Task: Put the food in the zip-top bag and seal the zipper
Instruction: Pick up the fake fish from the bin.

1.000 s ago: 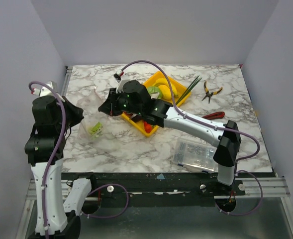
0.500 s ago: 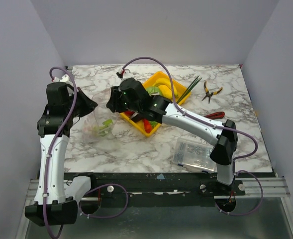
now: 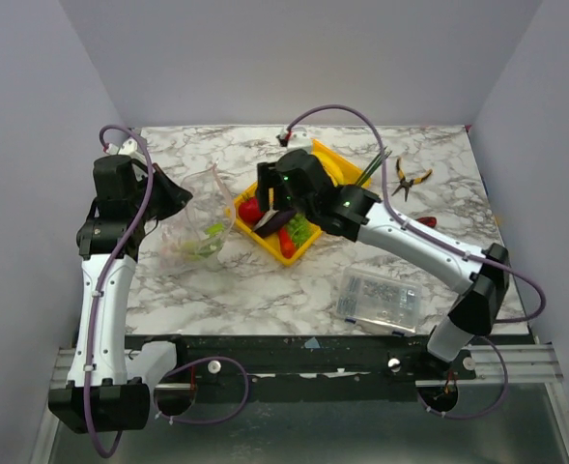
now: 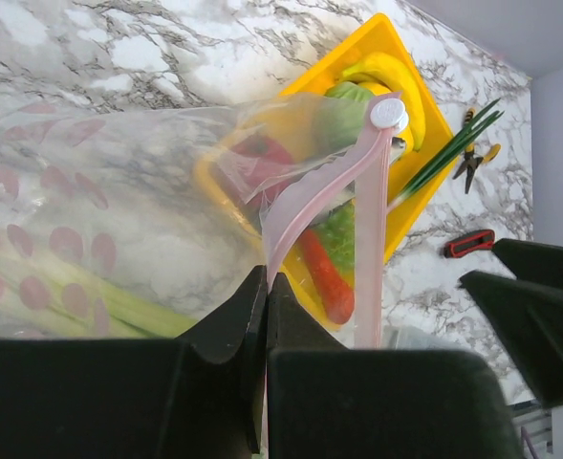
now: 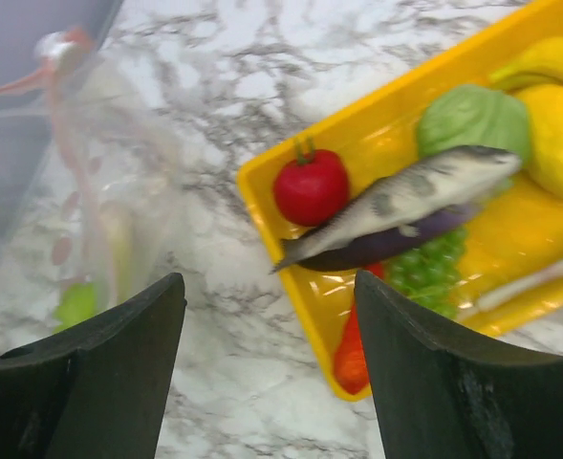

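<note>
Left claw pinched on pink zipper strip of clear crinkly plastic bag, right claw spread wide, empty, over yellow tray holding grey toy fish

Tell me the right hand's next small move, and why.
Probably lower the open right hand onto the fish: it lies topmost in the yellow tray, just ahead of the hand, and the left hand holds the zip-top bag up by its zipper.
</note>
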Controlling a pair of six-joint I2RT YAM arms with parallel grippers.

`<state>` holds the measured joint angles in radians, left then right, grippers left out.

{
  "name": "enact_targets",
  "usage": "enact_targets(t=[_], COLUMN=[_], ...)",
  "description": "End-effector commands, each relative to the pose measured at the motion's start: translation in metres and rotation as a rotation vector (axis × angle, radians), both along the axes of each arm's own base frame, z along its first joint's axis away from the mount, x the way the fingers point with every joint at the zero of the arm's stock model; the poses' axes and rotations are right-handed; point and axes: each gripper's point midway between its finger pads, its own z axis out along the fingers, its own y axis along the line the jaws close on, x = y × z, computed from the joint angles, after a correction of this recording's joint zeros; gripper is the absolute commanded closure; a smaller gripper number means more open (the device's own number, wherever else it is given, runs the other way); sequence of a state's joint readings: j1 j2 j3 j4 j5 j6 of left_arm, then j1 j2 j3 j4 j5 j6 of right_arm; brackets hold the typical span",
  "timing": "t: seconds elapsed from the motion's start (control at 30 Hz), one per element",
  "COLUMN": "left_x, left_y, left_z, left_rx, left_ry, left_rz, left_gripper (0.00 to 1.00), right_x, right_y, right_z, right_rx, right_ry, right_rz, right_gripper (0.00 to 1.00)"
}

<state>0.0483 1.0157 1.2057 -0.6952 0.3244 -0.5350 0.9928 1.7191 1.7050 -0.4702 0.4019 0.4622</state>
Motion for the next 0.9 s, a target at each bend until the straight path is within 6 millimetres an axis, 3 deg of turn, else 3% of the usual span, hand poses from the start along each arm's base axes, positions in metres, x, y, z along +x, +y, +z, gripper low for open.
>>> enact_targets(t=[0.0, 0.3, 0.5, 0.63, 0.87], left_x=[0.005, -0.001, -0.004, -0.005, -0.006], left_y=[0.003, -0.004, -0.012, -0.017, -0.018], left_z=[0.003, -0.015, -0.023, -0.020, -0.020], left_rx=[0.024, 0.003, -0.033, -0.052, -0.054], left_ry=[-0.047, -0.030, -0.019, -0.027, -0.034], left_rz=[0.004, -0.035, -0.068, -0.089, -0.096], left_gripper=[1.00, 1.00, 1.00, 1.00, 1.00], right_x=[0.030, 0.070, 0.098, 0.121, 0.141], right_y=[-0.057, -0.081, -0.090, -0.099, -0.082], right_z=[-0.005, -0.084, -0.098, -0.109, -0.119], right_rx=[0.039, 0.185, 0.401, 0.427, 0.442], right_ry=[-0.033, 0.149, 0.176, 0.203, 0.232], right_rz=[-0.173, -0.344, -0.398, -0.402, -0.318], right_gripper=[0.26, 0.24, 0.26, 0.27, 0.27])
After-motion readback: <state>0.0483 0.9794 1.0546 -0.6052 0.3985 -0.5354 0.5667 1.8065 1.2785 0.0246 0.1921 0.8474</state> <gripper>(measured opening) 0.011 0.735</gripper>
